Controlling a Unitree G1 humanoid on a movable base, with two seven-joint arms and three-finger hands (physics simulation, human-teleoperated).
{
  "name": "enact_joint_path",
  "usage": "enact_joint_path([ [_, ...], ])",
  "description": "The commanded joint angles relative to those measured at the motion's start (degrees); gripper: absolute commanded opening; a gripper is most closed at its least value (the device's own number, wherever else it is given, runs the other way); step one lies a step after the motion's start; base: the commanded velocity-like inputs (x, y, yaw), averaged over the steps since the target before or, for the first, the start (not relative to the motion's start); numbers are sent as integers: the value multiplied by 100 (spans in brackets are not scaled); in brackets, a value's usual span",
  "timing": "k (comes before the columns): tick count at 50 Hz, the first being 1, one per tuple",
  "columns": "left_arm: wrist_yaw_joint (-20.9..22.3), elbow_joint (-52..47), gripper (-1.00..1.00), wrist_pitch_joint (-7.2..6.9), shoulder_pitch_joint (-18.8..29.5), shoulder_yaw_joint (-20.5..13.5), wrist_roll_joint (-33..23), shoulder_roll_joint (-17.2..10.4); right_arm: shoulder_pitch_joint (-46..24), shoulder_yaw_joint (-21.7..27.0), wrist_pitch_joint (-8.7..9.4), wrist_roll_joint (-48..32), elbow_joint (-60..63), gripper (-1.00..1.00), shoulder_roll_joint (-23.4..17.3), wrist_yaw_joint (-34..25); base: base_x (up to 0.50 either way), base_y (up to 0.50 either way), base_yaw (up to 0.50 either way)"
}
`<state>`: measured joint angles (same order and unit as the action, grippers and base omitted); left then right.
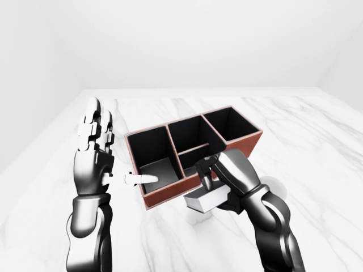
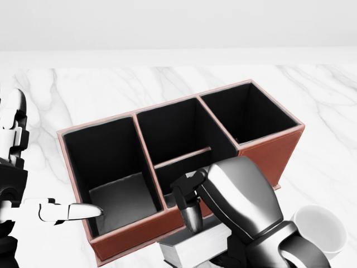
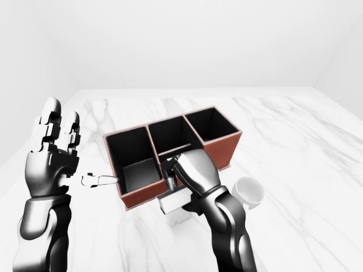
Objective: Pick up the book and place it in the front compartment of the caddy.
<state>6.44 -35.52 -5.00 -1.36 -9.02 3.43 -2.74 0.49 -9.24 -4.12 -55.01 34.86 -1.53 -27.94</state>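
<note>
The caddy (image 2: 139, 233) is a red-brown box with black insides: one large left compartment, a middle one split by a low divider, and a right one. My right hand (image 1: 207, 180) is shut on the book (image 2: 192, 247), a grey-white block, and holds it just in front of the caddy's lower wall, just below the middle compartment in the head view. It seems slightly off the marble. My left hand (image 1: 116, 153) is open and upright left of the caddy, with the thumb (image 2: 78, 211) pointing over the left compartment's rim.
A white mug (image 3: 248, 191) stands on the marble table (image 1: 317, 147) just right of my right forearm, partly hidden by it in the head view. Plain white walls lie beyond the table's top edge.
</note>
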Motion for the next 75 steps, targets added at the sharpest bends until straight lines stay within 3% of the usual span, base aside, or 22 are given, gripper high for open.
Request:
enact_joint_path([
  [1,1,3,100,0,5,-21,14,-6,-483,170,112,-53,32,-100,70,-88,0,0,0],
  [8,2,-15,100,0,-20,0,1,2,-651,202,207,-75,-73,-100,83,-80,0,0,0],
  [14,5,12,100,0,-4,-23,9,-3,-1057,247,513,-143,-108,-100,137,-213,0,0,0],
  [30,14,10,100,0,-30,11,-11,5,-1602,301,821,-230,-315,-100,153,-288,0,0,0],
  [42,12,6,100,0,-7,-12,5,-1,-2076,370,894,-268,-686,-100,121,-213,0,0,0],
  [75,15,4,100,0,-6,2,7,4,-3200,503,796,-235,-2304,-100,12,425,0,0,0],
])
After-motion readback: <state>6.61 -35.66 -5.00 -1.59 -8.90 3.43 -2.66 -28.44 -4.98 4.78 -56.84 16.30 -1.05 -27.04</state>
